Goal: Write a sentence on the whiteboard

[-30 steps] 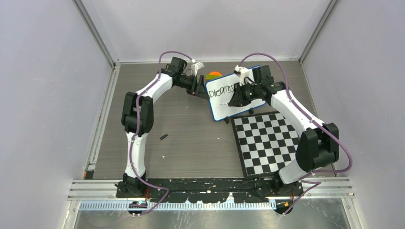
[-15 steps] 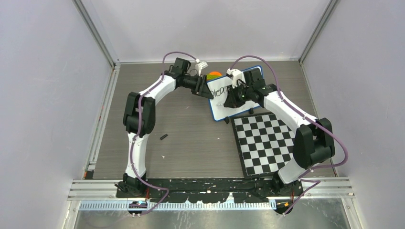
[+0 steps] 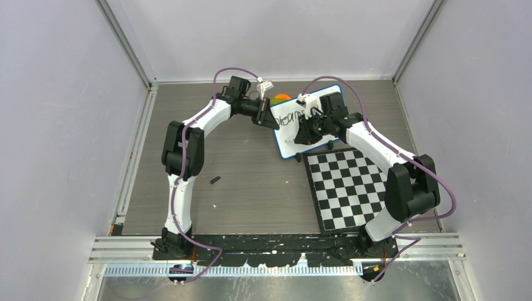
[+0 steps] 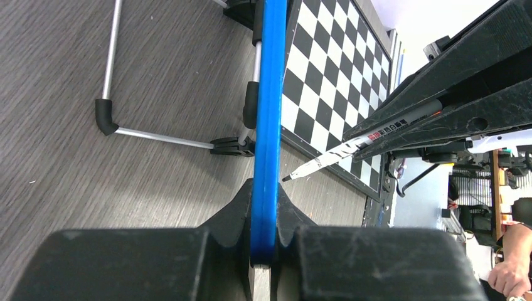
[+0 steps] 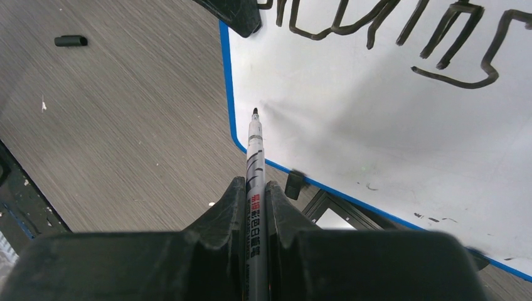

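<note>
The whiteboard [image 3: 290, 141], a glossy white rectangle with a thin blue rim and rounded corners, is standing tilted at the far middle of the grey wood-grain table [image 3: 251, 175]. It is just beyond the far left corner of the flat black-and-white checkered board [image 3: 354, 188]. Behind it, the silver wire stand [image 4: 113, 63] with black rubber ends is resting on the table.

The left gripper [image 4: 264, 210] is pinching the board's left edge, its matte black fingers closed tight on the blue rim. The right gripper [image 5: 254, 188] is clamping a slim white marker [image 5: 255, 157] printed with black and red text. Its fingers are closed around the barrel, and its dark tip is pointing at the lower left part of the white surface, close to the rim. Whether the tip is touching the surface cannot be told.

The sentence [image 3: 288, 116] is showing as one line of thick black strokes along the top, reading roughly "Dreams", with bare board below it. A small black cylinder [image 3: 215, 180] is lying on the table well left of the board, and a round orange-and-green object [image 3: 282, 98] is sitting just behind its top edge
</note>
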Action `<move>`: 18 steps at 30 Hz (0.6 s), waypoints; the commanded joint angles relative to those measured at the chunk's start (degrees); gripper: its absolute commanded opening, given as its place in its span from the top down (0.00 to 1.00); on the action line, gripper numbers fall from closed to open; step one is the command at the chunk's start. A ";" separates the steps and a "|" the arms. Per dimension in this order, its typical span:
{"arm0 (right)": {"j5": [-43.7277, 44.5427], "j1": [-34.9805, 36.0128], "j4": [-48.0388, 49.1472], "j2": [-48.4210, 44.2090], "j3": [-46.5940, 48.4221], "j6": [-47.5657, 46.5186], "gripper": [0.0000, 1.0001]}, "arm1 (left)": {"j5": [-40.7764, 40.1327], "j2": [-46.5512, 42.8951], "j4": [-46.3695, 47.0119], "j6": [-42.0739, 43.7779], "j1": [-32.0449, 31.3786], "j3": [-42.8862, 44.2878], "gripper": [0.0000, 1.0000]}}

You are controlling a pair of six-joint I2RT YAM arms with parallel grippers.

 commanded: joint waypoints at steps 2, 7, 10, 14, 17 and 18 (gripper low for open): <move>-1.22 0.24 2.42 -0.17 0.78 -1.79 1.00 | 0.79 -0.59 0.09 0.80 -0.10 0.38 0.97; -1.77 0.25 1.23 0.24 1.77 -3.22 1.00 | 0.55 -0.33 -1.43 2.30 -0.15 1.01 1.00; -1.66 0.25 0.87 0.51 2.13 -3.72 1.00 | 0.30 -0.12 -2.53 3.08 -0.10 1.44 1.00; -0.81 0.23 1.73 0.80 1.90 -3.16 1.00 | 0.25 -0.12 -2.85 3.24 -0.19 1.33 1.00; -0.40 0.30 2.71 0.93 1.65 -2.36 1.00 | 0.25 -0.22 -2.92 3.37 -0.24 1.15 1.00; -0.24 0.33 3.08 1.05 1.77 -2.00 1.00 | 0.28 -0.30 -2.95 3.37 -0.27 1.14 1.00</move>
